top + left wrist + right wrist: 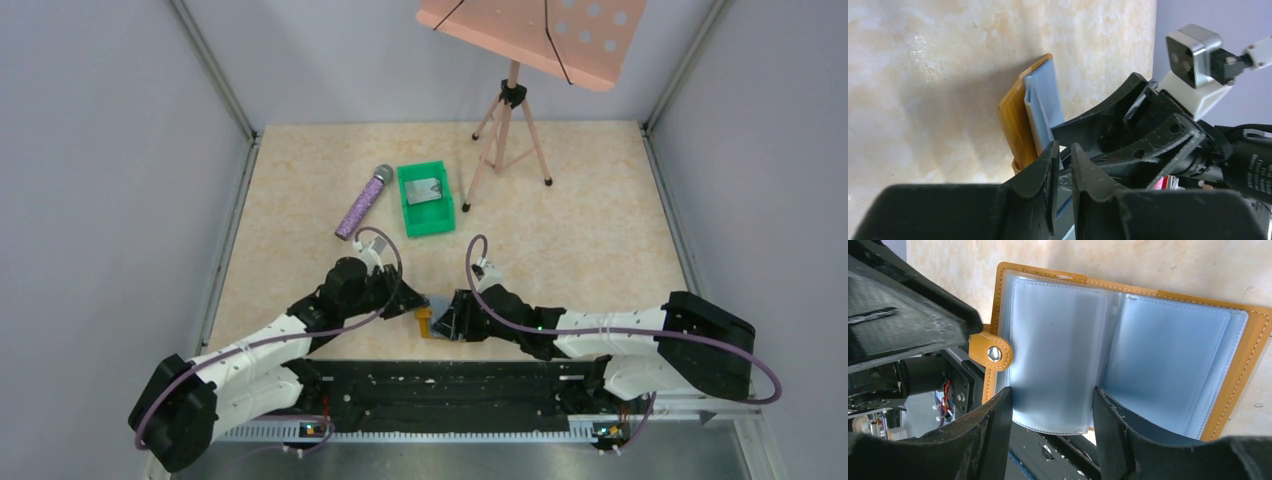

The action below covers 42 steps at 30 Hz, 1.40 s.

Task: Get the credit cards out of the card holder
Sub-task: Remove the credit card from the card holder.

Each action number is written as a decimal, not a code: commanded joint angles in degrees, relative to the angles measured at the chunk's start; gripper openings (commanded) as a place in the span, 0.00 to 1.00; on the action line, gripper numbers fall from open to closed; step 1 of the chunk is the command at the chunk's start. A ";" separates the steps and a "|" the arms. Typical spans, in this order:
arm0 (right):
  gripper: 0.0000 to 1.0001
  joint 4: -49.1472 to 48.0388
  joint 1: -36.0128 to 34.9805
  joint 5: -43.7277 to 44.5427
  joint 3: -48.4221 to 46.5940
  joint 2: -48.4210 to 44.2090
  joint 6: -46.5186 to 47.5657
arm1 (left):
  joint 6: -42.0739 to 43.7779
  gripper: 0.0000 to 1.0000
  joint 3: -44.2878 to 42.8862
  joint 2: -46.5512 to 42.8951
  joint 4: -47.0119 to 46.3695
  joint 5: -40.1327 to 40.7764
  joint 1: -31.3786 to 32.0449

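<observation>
The card holder (1158, 355) is open and raised off the table, showing a tan cover, pale blue-grey clear pockets and a clasp tab (992, 352). No card shows in the pockets. My right gripper (1050, 395) is open, with one pocket leaf between its fingers. My left gripper (1064, 147) is nearly shut at the holder's edge (1020, 115). In the top view both grippers (418, 305) (450, 318) meet at the holder (426, 322) near the front edge. One silvery-grey credit card (425, 190) lies in the green bin.
The green bin (443, 215) stands mid-table behind the grippers. A purple microphone (362, 202) lies to its left. A pink music stand on a tripod (512, 130) stands at the back right. Grey walls enclose the table.
</observation>
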<state>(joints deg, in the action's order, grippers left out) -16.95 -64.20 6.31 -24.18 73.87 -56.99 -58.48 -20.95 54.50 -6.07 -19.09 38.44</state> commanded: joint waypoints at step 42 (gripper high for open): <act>0.65 15.05 0.60 5.83 -7.91 -5.22 5.84 | -1.02 0.16 0.16 20.62 -20.12 -5.79 4.01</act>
<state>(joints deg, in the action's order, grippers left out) -5.91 -63.94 8.47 -29.04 73.28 -53.49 -58.85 -17.78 73.08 -21.06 -23.70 41.23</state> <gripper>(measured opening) 0.667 0.157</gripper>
